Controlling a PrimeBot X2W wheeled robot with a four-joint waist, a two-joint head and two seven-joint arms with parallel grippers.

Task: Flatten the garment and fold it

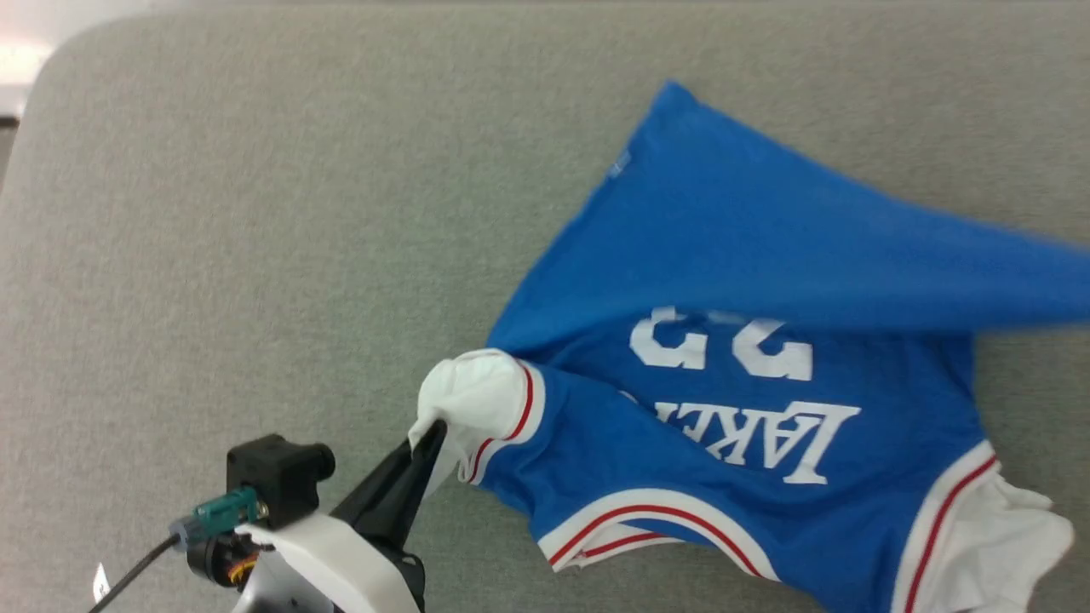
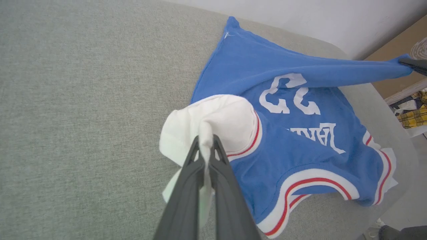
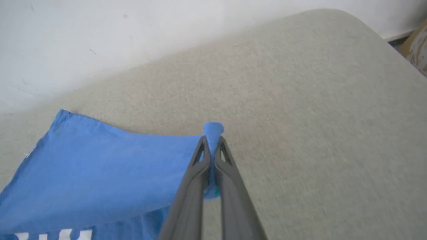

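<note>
The garment (image 1: 724, 255) is a royal-blue jersey with white sleeves and red-and-white trim, lying print side up on the grey table, its white lettering upside down in the head view. My left gripper (image 1: 433, 432) is shut on the white sleeve (image 2: 213, 123) at the garment's left. In the left wrist view the sleeve cloth runs between the two dark fingers (image 2: 191, 166). My right gripper (image 3: 210, 141) is shut on a blue hem corner (image 3: 213, 128), lifted and stretched out to the right over the table. That stretched corner also shows in the left wrist view with the right gripper (image 2: 412, 65) on it.
The grey felt-covered table (image 1: 255, 213) has rounded corners, with wide free surface left of the garment. A white wall (image 3: 100, 40) stands behind the far edge. Beyond the table's right end, the left wrist view shows brown board and some yellow plaid cloth (image 2: 413, 115) on the floor.
</note>
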